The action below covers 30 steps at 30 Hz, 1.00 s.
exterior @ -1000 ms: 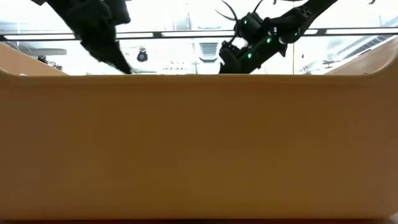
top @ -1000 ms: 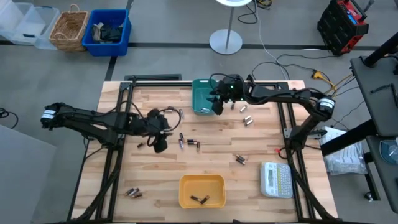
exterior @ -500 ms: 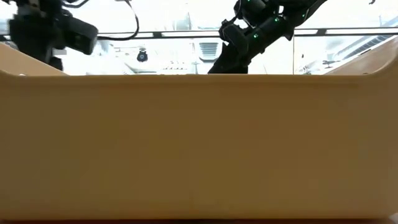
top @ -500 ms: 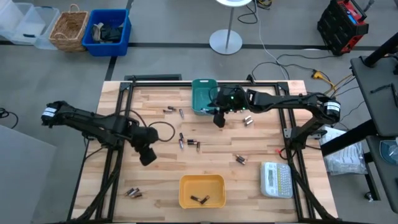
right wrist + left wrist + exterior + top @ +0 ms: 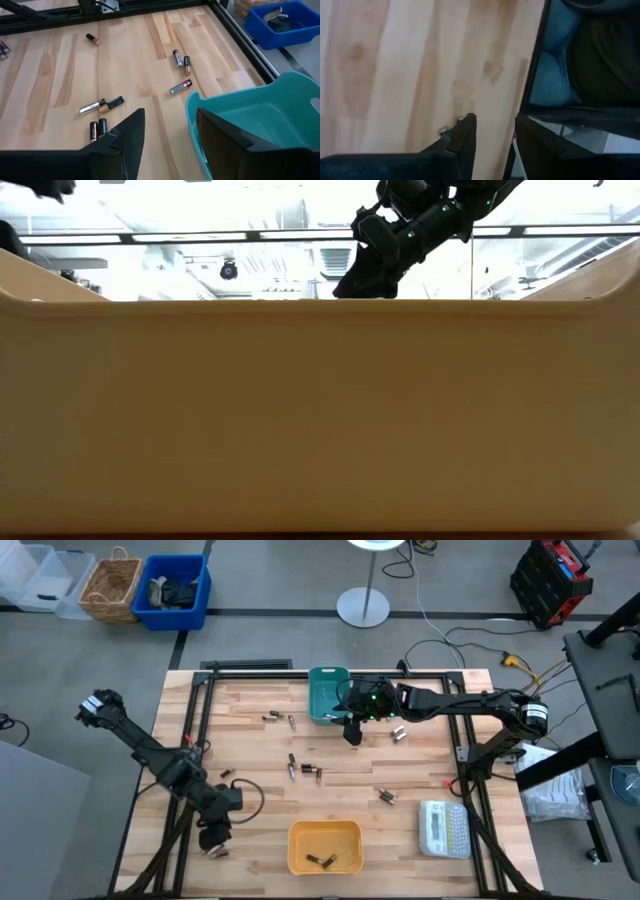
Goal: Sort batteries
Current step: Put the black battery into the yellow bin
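Batteries lie scattered over the wooden table, such as four at its middle, two pairs to the right and two [image 5: 214, 850] near the front left. My left gripper [image 5: 214, 832] hovers open just above those two; nothing sits between its fingers [image 5: 495, 132]. My right gripper [image 5: 350, 730] hangs open beside the near right corner of the teal bin [image 5: 327, 695], with nothing in it [image 5: 170, 130]. Past it lie several batteries [image 5: 180, 87]. The yellow bin [image 5: 324, 845] at the near edge holds two batteries [image 5: 320, 861].
A white label maker [image 5: 445, 828] lies at the near right corner. The black frame rail [image 5: 535, 60] runs along the table's left edge, close to my left gripper. In the low view the yellow bin's wall [image 5: 320, 420] hides nearly the whole table.
My left gripper has swung from the table's middle toward the near left, down to the two batteries by the front edge. My right gripper has moved a little toward the near edge, away from the teal bin's side, then held still.
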Each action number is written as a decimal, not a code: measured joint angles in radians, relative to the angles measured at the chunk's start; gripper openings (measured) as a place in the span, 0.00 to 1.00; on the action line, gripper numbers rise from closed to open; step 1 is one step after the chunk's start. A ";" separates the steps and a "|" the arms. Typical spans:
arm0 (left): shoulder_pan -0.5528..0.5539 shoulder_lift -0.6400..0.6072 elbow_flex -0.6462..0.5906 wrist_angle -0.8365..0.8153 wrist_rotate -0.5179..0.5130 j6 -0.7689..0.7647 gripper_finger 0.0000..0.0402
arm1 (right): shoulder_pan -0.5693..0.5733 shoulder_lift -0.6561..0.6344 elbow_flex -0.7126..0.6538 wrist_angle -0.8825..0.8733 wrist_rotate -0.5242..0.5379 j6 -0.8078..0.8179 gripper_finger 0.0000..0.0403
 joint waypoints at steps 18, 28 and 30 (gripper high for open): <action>-0.258 0.350 0.239 -0.157 -0.202 -0.086 0.29 | 0.021 -0.029 0.000 0.001 0.003 0.054 0.40; -0.358 0.519 0.468 -0.386 -0.409 -0.097 0.29 | 0.065 -0.040 0.012 0.025 0.002 0.047 0.40; -0.368 0.537 0.473 -0.390 -0.422 -0.122 0.29 | 0.072 -0.040 0.012 0.024 0.002 0.047 0.41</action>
